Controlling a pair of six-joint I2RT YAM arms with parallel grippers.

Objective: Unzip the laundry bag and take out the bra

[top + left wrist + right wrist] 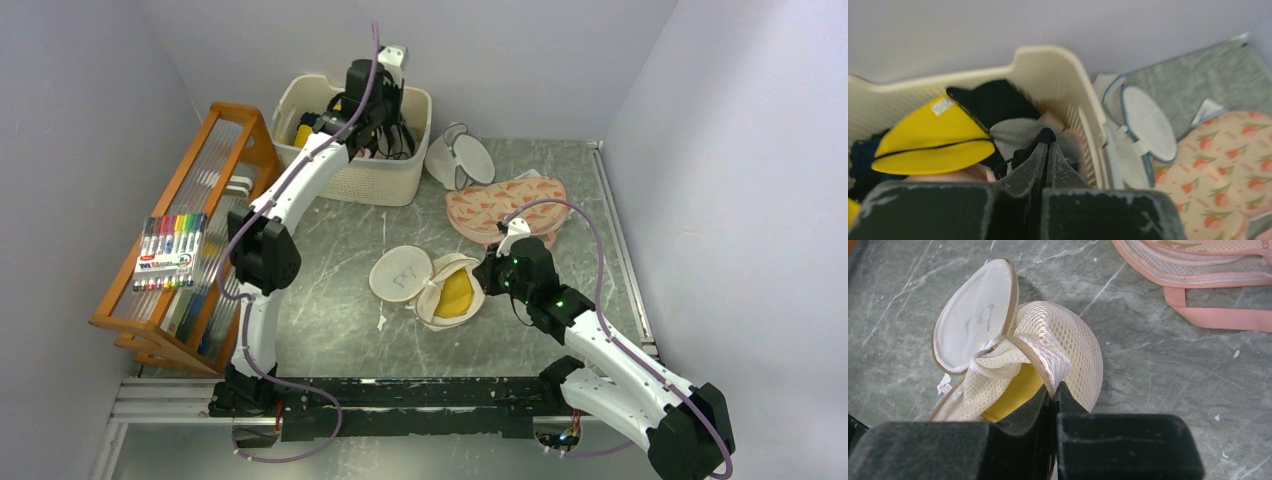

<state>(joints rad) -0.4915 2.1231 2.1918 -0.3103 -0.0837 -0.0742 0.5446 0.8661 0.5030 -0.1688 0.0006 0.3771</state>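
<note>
Round white mesh laundry bag (428,302) with cream zip rim sits centre of the top view on the grey marbled tabletop (330,240), unzipped. Its flat round lid (400,272) with the small black bra outline is flipped open to the left. A yellow padded item (456,293) shows inside the opening, not out of the bag.

Right gripper (1054,390): jaws clamped on the bag's mesh wall at the zip rim, right side of the opening. In the right wrist view the mesh bunches up just above the fingertips.

Left gripper (1047,146) is at upper centre of the top view, over the cream perforated plastic basket (385,182). Jaws are pressed together. A black fabric bit sits at the tips; can't tell if it is pinched. The basket holds 1 yellow cup-shaped garment (933,135) plus black and grey clothing.

Right of the basket: plain greyish-white mesh bag (460,155). Just below it: flat pink pouch with orange prints (505,205), upper right of the laundry bag, apart from it.

Left edge of the top view: orange wooden rack (232,118) with 1 pack of coloured markers (170,250) lying on it.
</note>
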